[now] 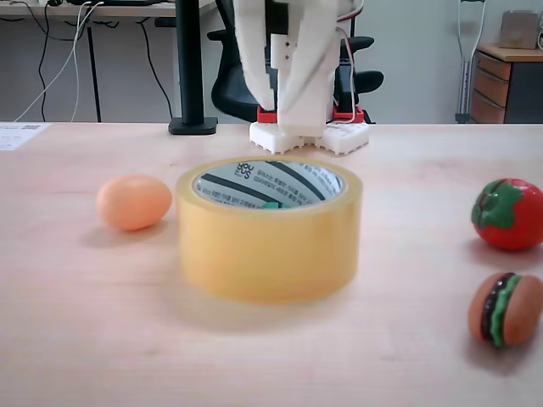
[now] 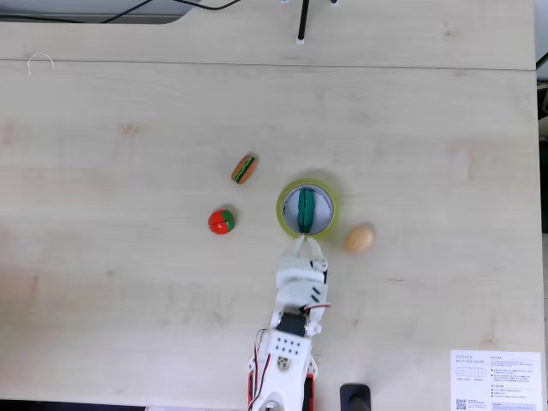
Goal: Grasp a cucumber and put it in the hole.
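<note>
Room: dark office chair (image 1: 233, 80), wooden drawer unit (image 1: 507, 85) far right, cables far left.
Table: pale wood (image 1: 85, 322), a printed sheet (image 2: 495, 380) at one corner.
Arm: white, gripper (image 2: 301, 242) at the tape roll's (image 1: 270, 254) rim; whether it is parted or closed cannot be told.
Cucumber (image 2: 306, 211): lying inside the hole (image 2: 317, 221).
Toys: orange egg (image 1: 133, 202) left, tomato (image 1: 509, 214) and burger (image 1: 504, 309) right.

Pale wooden table (image 2: 128, 282), yellow tape roll (image 1: 269, 253), orange egg (image 1: 133, 202), toy tomato (image 1: 509, 214), toy burger (image 1: 504, 309), paper sheet (image 2: 496, 379)
</note>
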Controlling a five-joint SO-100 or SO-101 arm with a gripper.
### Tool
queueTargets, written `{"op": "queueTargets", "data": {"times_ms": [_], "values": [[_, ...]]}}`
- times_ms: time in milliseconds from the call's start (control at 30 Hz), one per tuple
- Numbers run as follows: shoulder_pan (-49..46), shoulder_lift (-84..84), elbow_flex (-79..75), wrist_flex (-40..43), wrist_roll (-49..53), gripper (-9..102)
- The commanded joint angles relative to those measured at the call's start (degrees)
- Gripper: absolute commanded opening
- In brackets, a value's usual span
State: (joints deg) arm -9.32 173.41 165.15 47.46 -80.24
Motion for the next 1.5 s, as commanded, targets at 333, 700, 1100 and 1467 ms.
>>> {"op": "queueTargets", "data": {"times_ms": [333, 700, 1100, 1467], "values": [[-0.18, 19.69, 8.44, 12.66, -0.35, 0], [-0.18, 19.69, 13.01, 21.27, -0.35, 0], [-0.18, 19.69, 13.01, 28.48, -0.35, 0], [-0.18, 19.69, 13.01, 28.48, 0.0, 0]]}}
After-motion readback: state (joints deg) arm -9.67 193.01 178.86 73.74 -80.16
